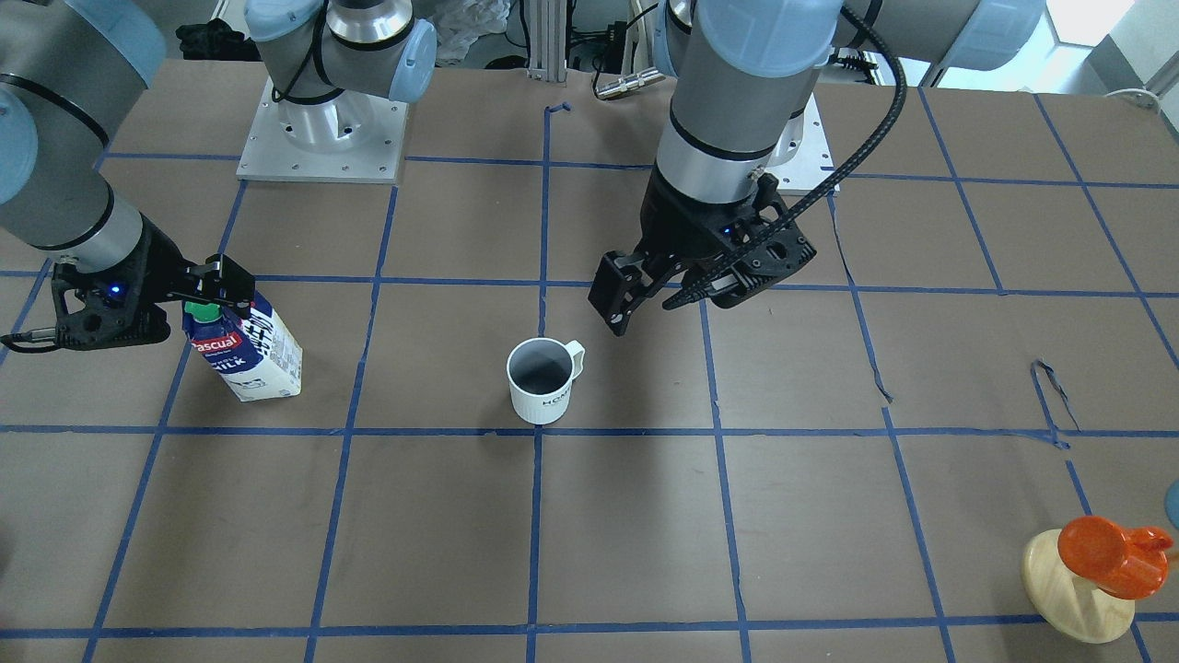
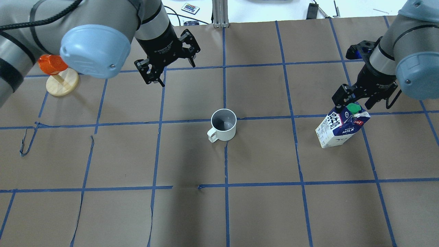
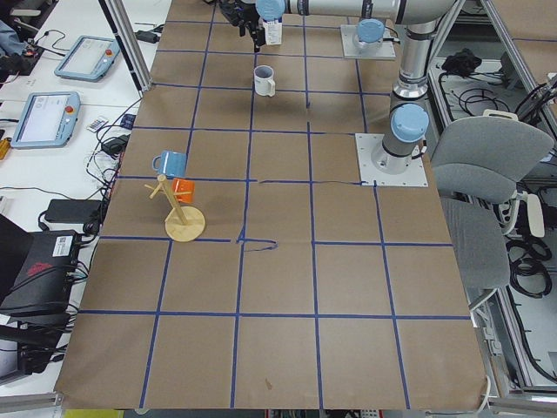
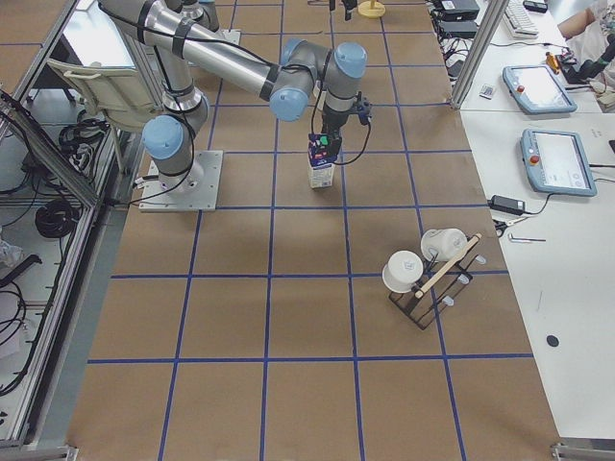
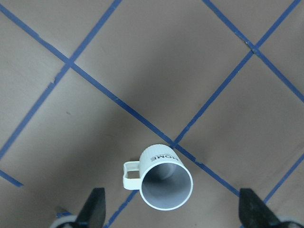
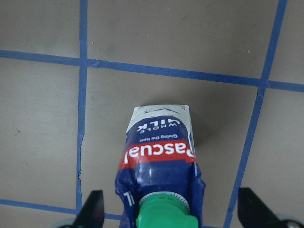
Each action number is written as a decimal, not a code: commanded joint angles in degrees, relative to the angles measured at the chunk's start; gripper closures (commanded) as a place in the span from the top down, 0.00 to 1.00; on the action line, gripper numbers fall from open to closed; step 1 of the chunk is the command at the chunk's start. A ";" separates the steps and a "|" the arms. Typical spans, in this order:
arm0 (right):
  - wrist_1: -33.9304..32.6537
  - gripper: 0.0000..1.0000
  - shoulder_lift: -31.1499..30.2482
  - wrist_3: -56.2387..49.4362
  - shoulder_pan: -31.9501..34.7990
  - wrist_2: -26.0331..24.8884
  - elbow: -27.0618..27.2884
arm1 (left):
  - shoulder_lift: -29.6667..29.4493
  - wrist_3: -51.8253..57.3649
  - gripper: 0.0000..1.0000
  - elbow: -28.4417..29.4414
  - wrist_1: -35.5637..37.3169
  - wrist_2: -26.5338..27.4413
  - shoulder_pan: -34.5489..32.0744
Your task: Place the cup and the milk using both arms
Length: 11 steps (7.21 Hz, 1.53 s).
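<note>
We're in a robotics lab: brown paper-covered table (image 1: 414, 534) gridded with blue tape (image 1: 533, 552), silver-grey robot arms (image 4: 221, 62) bolted down, grey teach pendants (image 3: 43, 117) on a white bench (image 3: 83, 157) upper left, grey office chair (image 3: 474, 165) right.

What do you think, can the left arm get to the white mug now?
Probably yes. The left gripper hangs open just beyond the white mug, nothing stands between them, and the milk carton is off to the side.

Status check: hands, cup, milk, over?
Left hand open over cup. Right hand open, straddling milk top. Both upright on table. Mug tree well aside.
</note>
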 commanded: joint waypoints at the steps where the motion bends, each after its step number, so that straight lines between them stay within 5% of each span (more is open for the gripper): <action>1: 0.67 0.89 -0.16 0.08 -0.09 -0.02 0.92 | 3.69 21.32 1.00 -0.61 -2.58 0.19 5.84; 3: 0.67 0.47 -0.16 -0.01 -0.09 -0.02 0.93 | 5.54 35.33 1.00 -0.17 -5.22 0.10 9.80; 6: 0.15 0.19 -0.16 -0.01 0.00 0.24 0.31 | 6.25 36.96 1.00 1.32 -9.87 0.62 10.53; 7: -0.03 0.17 -0.25 -0.01 0.00 0.33 0.22 | 5.90 36.96 1.00 2.03 -11.64 3.85 10.35; 11: -0.20 0.17 0.45 8.39 3.14 8.84 -4.78 | 5.81 36.08 1.00 2.12 -11.48 2.05 10.52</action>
